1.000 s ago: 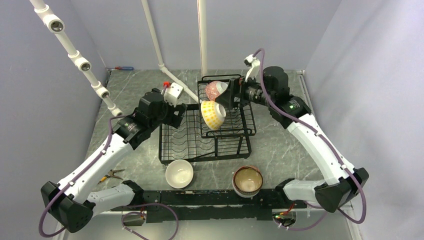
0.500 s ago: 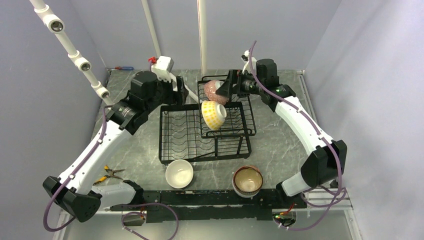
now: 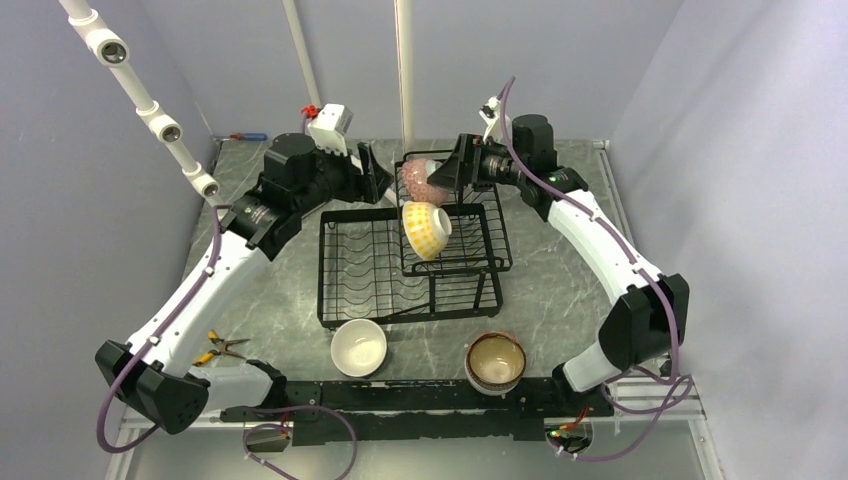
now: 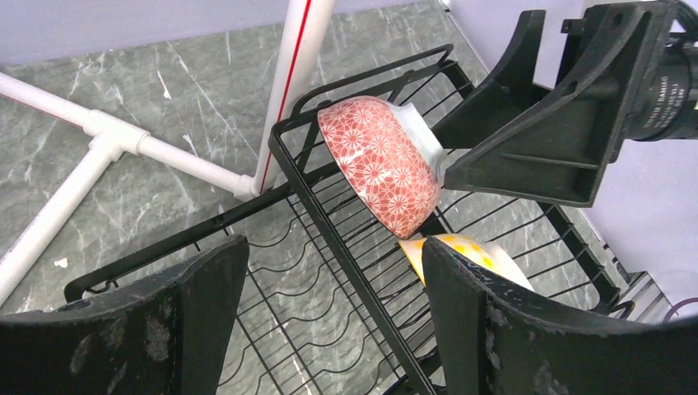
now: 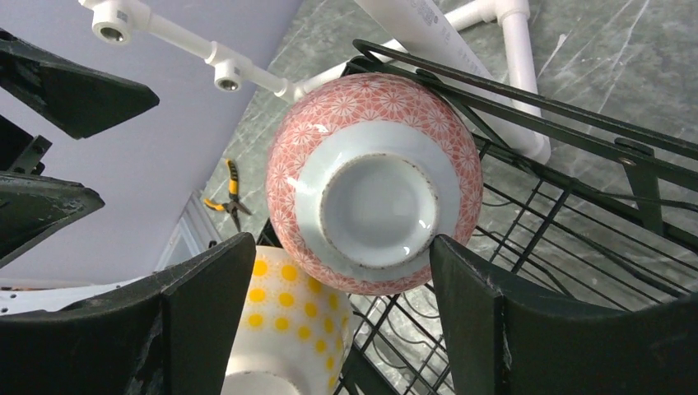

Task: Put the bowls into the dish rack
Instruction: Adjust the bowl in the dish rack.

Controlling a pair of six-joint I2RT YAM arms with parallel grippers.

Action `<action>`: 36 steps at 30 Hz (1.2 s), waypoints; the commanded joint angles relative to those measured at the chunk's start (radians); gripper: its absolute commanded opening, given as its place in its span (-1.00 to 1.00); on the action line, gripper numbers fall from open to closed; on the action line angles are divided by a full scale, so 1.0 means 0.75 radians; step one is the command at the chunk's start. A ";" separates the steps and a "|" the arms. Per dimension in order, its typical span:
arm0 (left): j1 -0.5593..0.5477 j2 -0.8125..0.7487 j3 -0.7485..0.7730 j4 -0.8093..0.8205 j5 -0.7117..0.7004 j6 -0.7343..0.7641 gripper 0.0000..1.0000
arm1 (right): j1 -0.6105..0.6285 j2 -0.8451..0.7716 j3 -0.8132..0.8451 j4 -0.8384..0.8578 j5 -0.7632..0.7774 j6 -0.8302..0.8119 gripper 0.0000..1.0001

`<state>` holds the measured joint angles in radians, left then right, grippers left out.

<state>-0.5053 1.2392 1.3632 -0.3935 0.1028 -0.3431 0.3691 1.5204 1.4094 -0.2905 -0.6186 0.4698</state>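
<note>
- A pair of pliers [image 3: 218, 349] is lying on the table, well to the left of the dish rack [image 3: 321, 275] and nearer than its front edge.
- The left gripper [image 4: 333, 255] is hovering over the rack's far left corner, its fingers spread wide and holding nothing.
- A plain white bowl [image 3: 358, 347] is sitting upright on the table, just in front of the rack's lower tray.
- A yellow-dotted bowl [image 3: 426, 230] is lying on its side at the near left edge of the rack's raised basket.
- A pink-patterned bowl [image 5: 374, 181] is leaning on its side against the far left rim of that basket, just beyond the yellow one, its foot facing right.
- The right gripper [image 5: 342, 243] is pointing at the pink bowl's foot from the rack's right, its fingers spread wide; whether a fingertip is touching the bowl cannot be told.
- A brown-rimmed bowl [image 3: 496, 360] is sitting on top of a stack in front of the rack's right end.
</note>
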 commanded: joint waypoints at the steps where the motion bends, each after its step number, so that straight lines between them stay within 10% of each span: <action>1: 0.013 -0.008 0.002 0.076 0.056 -0.032 0.64 | 0.021 0.026 0.037 0.111 -0.108 0.048 0.61; 36: 0.027 -0.108 -0.127 0.067 -0.020 0.051 0.82 | 0.025 -0.100 -0.018 0.062 0.164 -0.108 0.99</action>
<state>-0.4911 1.1992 1.2774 -0.3790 0.1066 -0.3309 0.3862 1.4841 1.3937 -0.2619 -0.5068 0.4141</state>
